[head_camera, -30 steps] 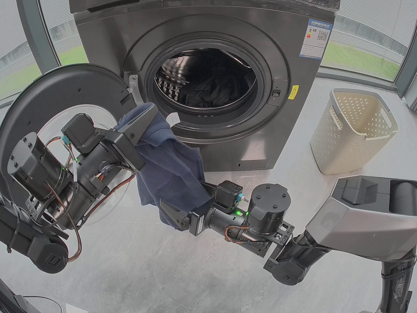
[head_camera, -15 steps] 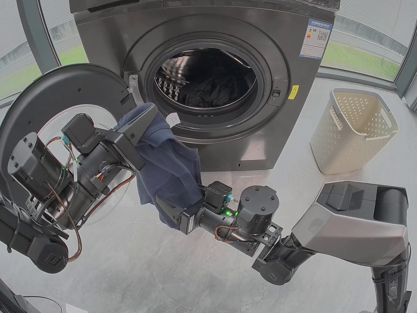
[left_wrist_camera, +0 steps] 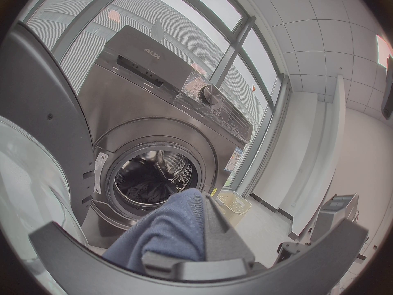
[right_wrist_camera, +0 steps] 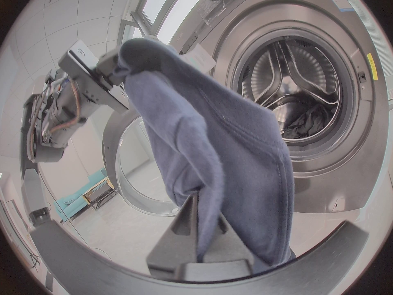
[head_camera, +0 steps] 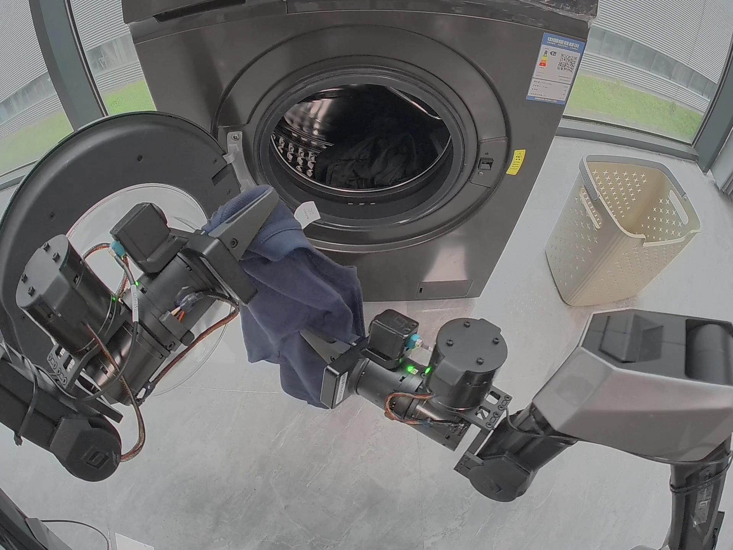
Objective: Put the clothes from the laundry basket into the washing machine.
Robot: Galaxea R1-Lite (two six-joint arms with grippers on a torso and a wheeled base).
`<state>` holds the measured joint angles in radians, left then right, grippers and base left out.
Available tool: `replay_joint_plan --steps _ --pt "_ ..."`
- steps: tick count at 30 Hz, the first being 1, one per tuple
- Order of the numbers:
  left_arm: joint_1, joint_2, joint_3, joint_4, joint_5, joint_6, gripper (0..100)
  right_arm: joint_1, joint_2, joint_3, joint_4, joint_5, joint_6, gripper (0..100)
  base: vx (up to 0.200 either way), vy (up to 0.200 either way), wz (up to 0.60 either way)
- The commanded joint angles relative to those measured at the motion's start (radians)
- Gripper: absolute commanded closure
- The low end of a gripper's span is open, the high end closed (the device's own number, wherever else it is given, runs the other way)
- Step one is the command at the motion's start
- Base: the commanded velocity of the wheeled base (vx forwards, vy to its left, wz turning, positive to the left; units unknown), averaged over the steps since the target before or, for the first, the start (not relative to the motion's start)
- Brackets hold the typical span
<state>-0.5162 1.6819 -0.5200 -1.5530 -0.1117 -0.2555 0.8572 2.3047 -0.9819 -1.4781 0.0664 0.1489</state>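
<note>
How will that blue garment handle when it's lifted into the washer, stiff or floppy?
Probably floppy: the blue garment sags in folds between the left claw and right claw. Likely light, since it hangs from small pinches. Its loose lower edge may catch on the rim of the washing machine.

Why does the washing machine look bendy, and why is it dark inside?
Left wrist view: the wide lens curves the washing machine and window frames, leaving black corners. Right wrist view: same bending; the blue garment hangs close to the lens, and daylight glints off the drum. Head view: the drum sits in shadow, so the dark clothes inside barely show.
</note>
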Motion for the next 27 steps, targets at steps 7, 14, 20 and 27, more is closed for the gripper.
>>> replay_joint_plan --steps 7,14,20,27 --pt "0.007 0.050 0.003 -0.002 0.003 0.001 100 0.006 -0.306 0.232 -0.005 -0.014 0.038 100 0.000 0.000 0.00" --pt "0.030 0.051 0.002 -0.001 0.003 -0.005 0 0.031 -0.375 0.368 -0.051 -0.014 0.040 100 0.000 0.000 0.00" --pt "0.045 0.071 0.000 -0.001 0.009 -0.004 0 0.023 -0.415 0.362 -0.044 -0.048 0.063 100 0.000 0.000 0.00" --pt "0.048 0.074 0.006 -0.001 0.017 -0.002 0 -0.009 -0.424 0.315 -0.037 -0.065 0.069 100 0.000 0.000 0.00"
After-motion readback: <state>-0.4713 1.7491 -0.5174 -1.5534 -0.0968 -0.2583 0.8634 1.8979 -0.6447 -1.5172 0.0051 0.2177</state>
